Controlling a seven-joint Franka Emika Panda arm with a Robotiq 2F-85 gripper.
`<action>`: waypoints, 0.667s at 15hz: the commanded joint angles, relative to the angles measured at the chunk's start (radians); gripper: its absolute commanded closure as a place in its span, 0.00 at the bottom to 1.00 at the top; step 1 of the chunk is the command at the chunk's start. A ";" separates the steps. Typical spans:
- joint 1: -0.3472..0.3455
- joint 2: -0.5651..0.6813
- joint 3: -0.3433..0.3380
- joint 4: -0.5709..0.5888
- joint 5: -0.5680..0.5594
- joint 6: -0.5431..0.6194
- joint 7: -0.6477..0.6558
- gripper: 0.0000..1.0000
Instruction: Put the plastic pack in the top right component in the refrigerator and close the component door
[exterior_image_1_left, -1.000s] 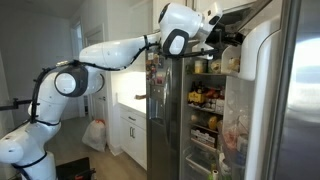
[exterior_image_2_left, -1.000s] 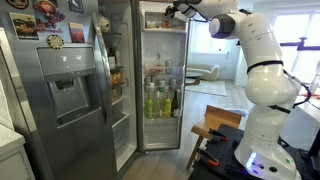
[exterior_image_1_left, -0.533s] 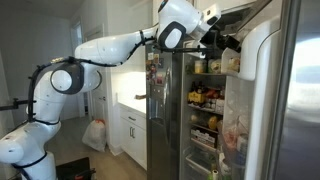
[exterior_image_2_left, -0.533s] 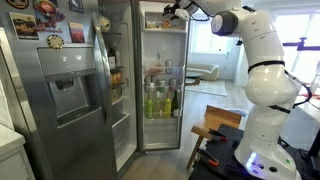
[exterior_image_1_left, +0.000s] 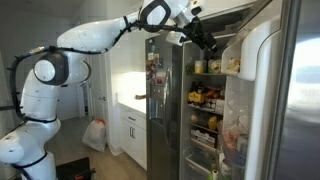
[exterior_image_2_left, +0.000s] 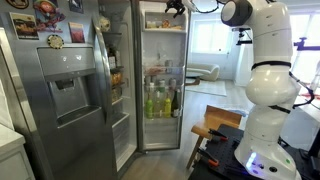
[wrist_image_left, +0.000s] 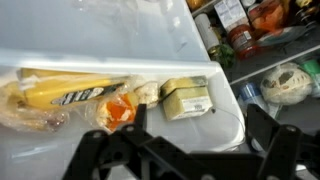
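In the wrist view a yellow plastic pack (wrist_image_left: 68, 93) lies inside a white compartment (wrist_image_left: 110, 45), beside an orange packet (wrist_image_left: 120, 112) and a small pale box (wrist_image_left: 186, 98). My gripper (wrist_image_left: 190, 150) is open and empty, its two dark fingers spread just in front of these items and touching none of them. In both exterior views the gripper (exterior_image_1_left: 205, 40) (exterior_image_2_left: 172, 8) is at the top of the open refrigerator (exterior_image_2_left: 160, 75). The compartment's door stands open.
The fridge door shelves (exterior_image_1_left: 215, 100) hold several jars and bottles. The open door (exterior_image_1_left: 265, 90) stands close beside the arm. Bottles fill a middle shelf (exterior_image_2_left: 160, 100). The freezer door with dispenser (exterior_image_2_left: 65, 95) is nearby.
The arm has swung sideways and its elbow has risen. The gripper has moved sideways at the top of the fridge and stays open.
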 joint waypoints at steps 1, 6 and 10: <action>0.023 -0.125 -0.013 -0.110 -0.087 -0.183 0.057 0.00; 0.037 -0.221 0.004 -0.151 -0.190 -0.462 0.104 0.00; 0.066 -0.289 0.025 -0.192 -0.249 -0.618 0.151 0.00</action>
